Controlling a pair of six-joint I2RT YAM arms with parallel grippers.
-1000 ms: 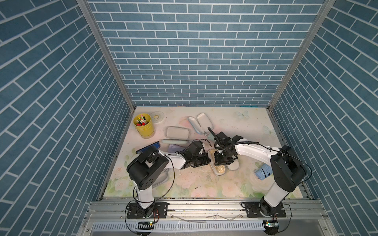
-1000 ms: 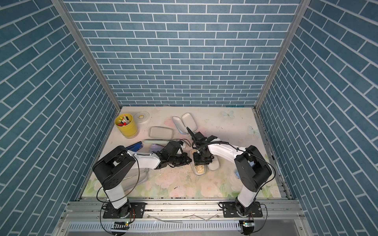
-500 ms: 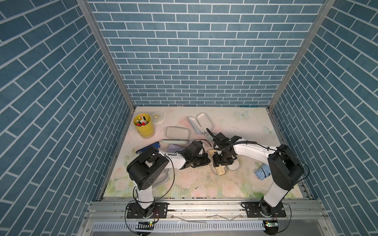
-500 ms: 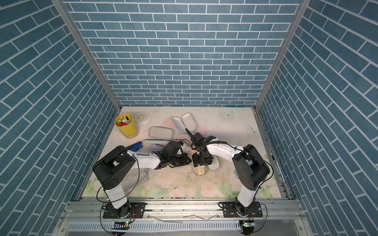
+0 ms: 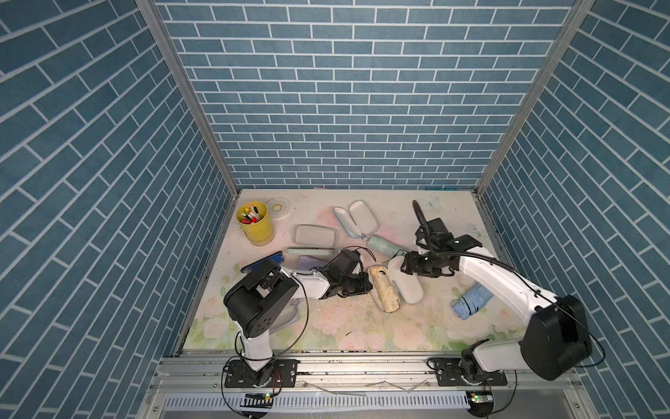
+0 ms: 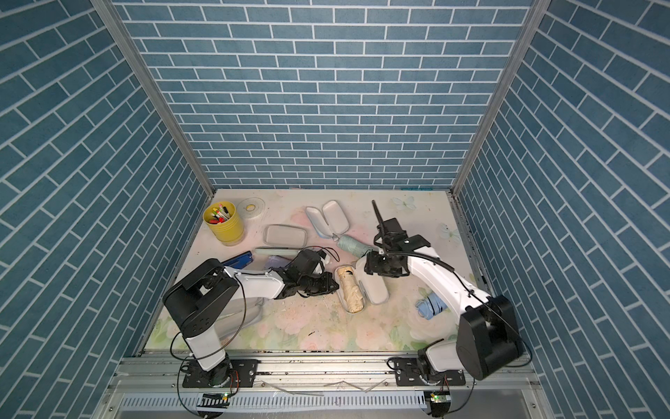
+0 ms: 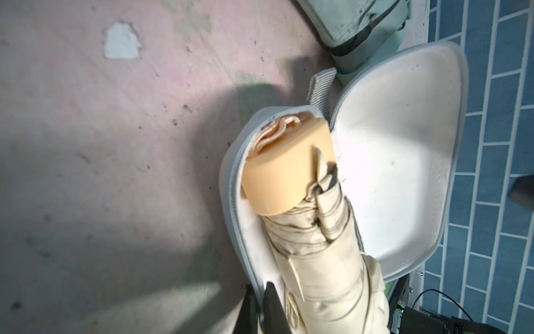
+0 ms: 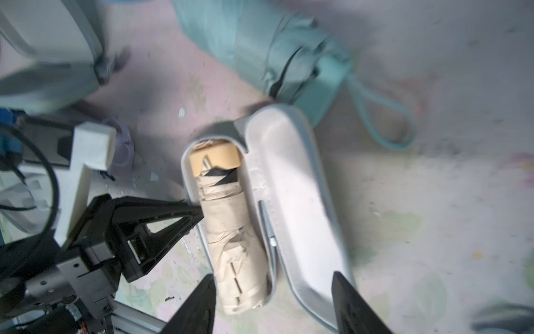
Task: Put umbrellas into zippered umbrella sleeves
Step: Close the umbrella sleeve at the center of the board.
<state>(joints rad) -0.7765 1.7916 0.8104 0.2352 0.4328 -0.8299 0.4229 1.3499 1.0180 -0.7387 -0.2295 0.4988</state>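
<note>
**A:** Where's the cream umbrella [image 8: 231, 225]?

**B:** Lying lengthwise in 1 half of the open beige sleeve [image 8: 291, 202].

**A:** Grippers?

**B:** The left gripper [image 8: 198, 213] is pinched together on that half's rim. The right gripper [image 8: 273, 274] hovers above the sleeve, jaws apart and empty.

**A:** Closing it?

**B:** The sleeve's other half lies parallel beside the umbrella, away from the left gripper. I'd judge the right arm nearer.

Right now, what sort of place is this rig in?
Probably a staged robot test booth, not a real room: brick-print wall panels on three sides, a floral-print table, and the left arm and right arm bolted to an aluminium rail at its front.
</note>
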